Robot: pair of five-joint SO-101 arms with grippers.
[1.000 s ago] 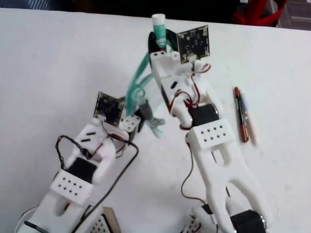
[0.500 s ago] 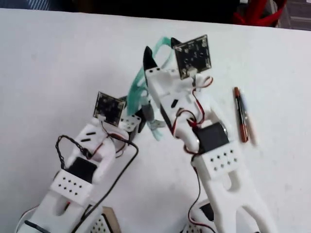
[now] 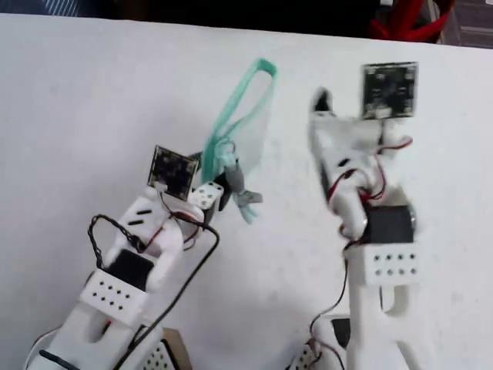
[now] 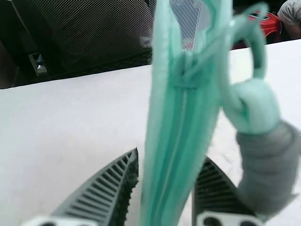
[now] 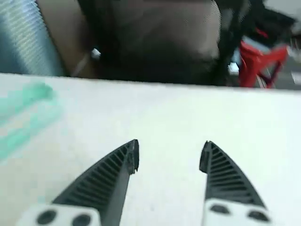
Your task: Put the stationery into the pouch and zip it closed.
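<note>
Two ribbed fingers (image 4: 123,181) of our left gripper (image 4: 165,162) pinch the teal pouch (image 4: 181,108) along its zip seam, and the rest stretches away from them, its grey pull tab (image 4: 265,165) dangling just beside. We judge it light, thin and floppy, likely to fold or twist. The stiffer seam gives the surest hold, and the tab suits zipping. Our right gripper (image 5: 169,155) sits well apart from the pouch, fingers spread with nothing between them, above the white table (image 3: 92,92).
</note>
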